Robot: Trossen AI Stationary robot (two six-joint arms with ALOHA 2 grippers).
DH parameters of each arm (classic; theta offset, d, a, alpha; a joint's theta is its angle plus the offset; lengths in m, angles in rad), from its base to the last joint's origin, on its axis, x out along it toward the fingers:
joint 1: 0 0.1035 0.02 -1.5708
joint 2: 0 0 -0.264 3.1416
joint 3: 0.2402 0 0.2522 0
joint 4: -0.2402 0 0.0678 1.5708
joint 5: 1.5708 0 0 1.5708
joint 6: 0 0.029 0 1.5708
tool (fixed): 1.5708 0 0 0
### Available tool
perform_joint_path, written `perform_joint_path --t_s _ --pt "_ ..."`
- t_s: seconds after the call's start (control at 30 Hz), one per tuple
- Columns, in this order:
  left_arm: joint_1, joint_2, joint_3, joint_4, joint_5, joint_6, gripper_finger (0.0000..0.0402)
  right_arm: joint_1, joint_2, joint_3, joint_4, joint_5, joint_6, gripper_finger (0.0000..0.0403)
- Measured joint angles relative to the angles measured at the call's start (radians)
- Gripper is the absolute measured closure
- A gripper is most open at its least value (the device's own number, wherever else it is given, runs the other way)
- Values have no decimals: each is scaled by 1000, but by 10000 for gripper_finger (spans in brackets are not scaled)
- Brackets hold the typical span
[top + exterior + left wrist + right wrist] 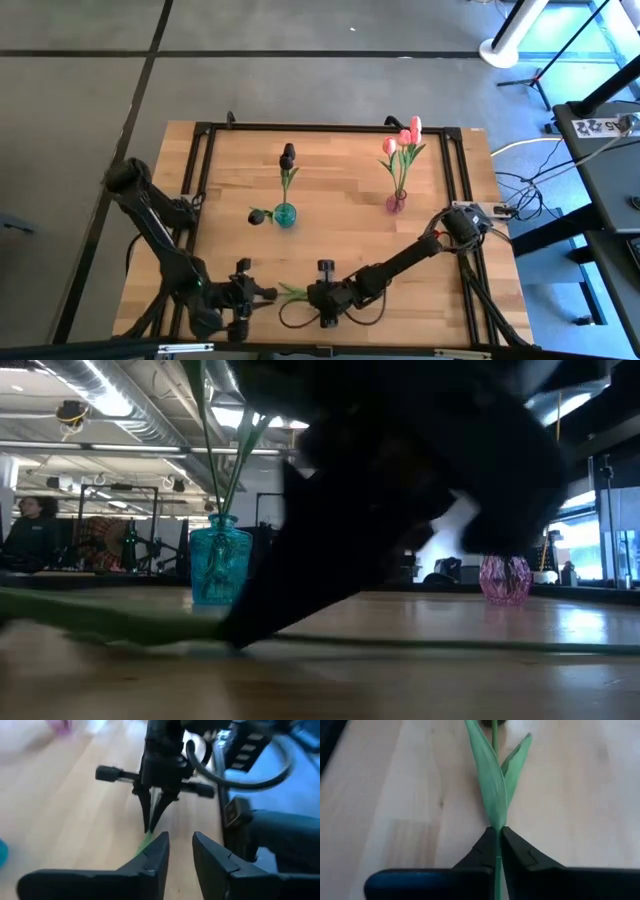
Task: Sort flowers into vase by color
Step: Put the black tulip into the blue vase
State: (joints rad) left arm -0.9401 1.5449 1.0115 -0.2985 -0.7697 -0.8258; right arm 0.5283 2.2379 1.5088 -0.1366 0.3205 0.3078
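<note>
Flowers are mostly sorted already: you have black heads [288,156] in the blue vase [285,215] mid-table and pink tulips [404,138] in the pink vase [396,203] toward the right, well apart from each other. One flower lies flat on the table [340,245] near the front edge, and your right gripper [498,851] has its fingers pressed together on that stem [494,735], just below where the two leaves [490,780] fork (a sensible spot, since the leaves would keep the thin stem from sliding through). Its head is out of clear sight, so you cannot tell its colour from here, and that decides which vase it goes to. Your left gripper [180,852] sits just beside the right one, at the front left of the table, fingers a little apart and holding nothing; it looks placed to steady or take over the stem if needed. A dark head also leans out to the left from the blue vase. Your next move probably calls for lifting the stem to upright before carrying it to a vase mouth.
</note>
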Motion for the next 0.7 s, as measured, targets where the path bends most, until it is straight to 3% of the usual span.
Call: perform_joint_path --t_s 0.1,0.23,0.37,0.5,0.7 --pt "-26 -86 0 0 -20 85 300 46 -69 -3 -37 100 -2 397" --pt "-101 -159 0 14 -163 158 283 153 -188 3 -69 229 14 395" --pt "-157 -152 0 20 -285 181 280 283 -264 0 -18 445 2 398" --pt "-151 -83 0 111 -320 206 280 378 -301 4 124 690 -78 399" --pt "-58 65 0 398 -341 315 280 384 -298 2 291 730 -204 400"
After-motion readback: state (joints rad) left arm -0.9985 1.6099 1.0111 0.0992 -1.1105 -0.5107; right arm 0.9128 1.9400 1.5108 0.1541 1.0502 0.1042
